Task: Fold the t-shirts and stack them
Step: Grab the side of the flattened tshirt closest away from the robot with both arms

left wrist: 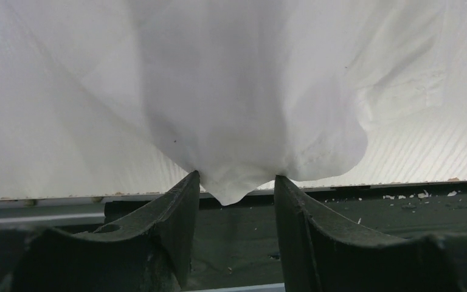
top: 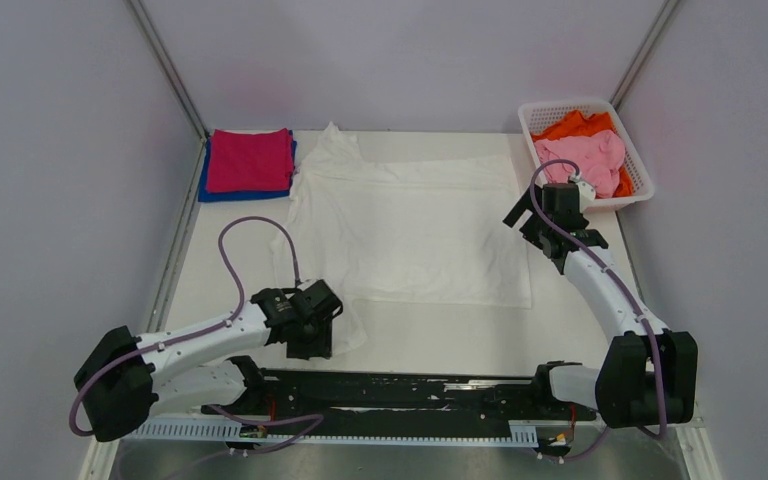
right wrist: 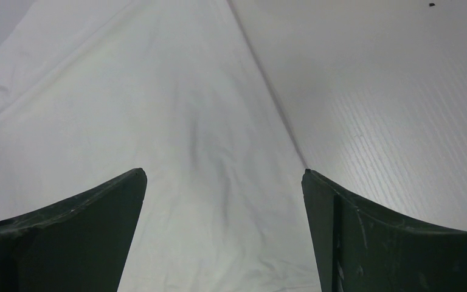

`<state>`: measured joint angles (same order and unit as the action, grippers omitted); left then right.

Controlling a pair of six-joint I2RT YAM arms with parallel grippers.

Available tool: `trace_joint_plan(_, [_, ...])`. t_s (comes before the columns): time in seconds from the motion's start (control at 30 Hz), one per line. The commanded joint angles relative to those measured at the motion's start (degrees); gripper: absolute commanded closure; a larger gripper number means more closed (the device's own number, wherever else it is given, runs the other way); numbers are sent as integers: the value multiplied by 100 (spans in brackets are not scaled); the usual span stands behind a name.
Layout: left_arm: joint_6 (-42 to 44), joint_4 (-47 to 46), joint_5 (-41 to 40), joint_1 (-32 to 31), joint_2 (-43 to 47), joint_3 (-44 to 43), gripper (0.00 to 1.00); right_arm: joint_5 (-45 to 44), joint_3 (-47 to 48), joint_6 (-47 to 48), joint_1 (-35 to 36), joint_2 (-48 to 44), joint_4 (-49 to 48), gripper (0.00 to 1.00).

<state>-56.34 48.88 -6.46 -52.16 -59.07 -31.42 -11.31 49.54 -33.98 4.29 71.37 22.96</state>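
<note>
A large white t-shirt [top: 410, 220] lies spread flat mid-table; no print shows on it. My left gripper [top: 315, 335] is at its near-left corner. In the left wrist view my left gripper [left wrist: 236, 179] is closing on a bunched corner of the white cloth [left wrist: 243, 91], whose folds run down into the jaws. My right gripper [top: 525, 215] hovers open over the shirt's right edge. In the right wrist view my right gripper [right wrist: 225, 173] is empty above the cloth [right wrist: 127, 121]. A folded magenta tee [top: 250, 160] lies on a folded blue one [top: 203, 185] at the back left.
A white lattice basket [top: 643, 180] at the back right holds a pink tee [top: 590, 158] and an orange tee [top: 575, 125]. The black rail [top: 410, 385] between the arm bases runs along the near edge. Grey walls close in on both sides.
</note>
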Motion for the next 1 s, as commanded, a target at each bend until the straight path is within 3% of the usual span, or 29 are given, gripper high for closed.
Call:
trace_joint_plan(0.0, [-40,-498,108,-33,-409,55,45,-177,43,76,-13,-54,-178,0])
trace_joint_plan(0.33, [-34,-561,53,-70,-1237,-1,68,-583,-176,-338,-33,-388,20,0])
trace_joint_plan(0.4, [22,-549,67,-68,-1336,-41,78,-714,-326,-553,-61,-570,144,0])
trace_joint_plan(0.47, [110,-459,93,-74,-1395,-121,97,-673,-513,-737,-90,-765,314,0])
trace_joint_plan(0.5, [159,-410,95,-70,-1377,-192,99,-611,-610,-813,-88,-858,398,0])
trace_joint_plan(0.8, [489,167,-56,-73,-815,-488,100,11,-1490,-1591,-93,-1619,1580,1])
trace_joint_plan(0.97, [595,248,-137,-69,-637,-632,100,216,-2037,-2142,-89,-1977,1615,9])
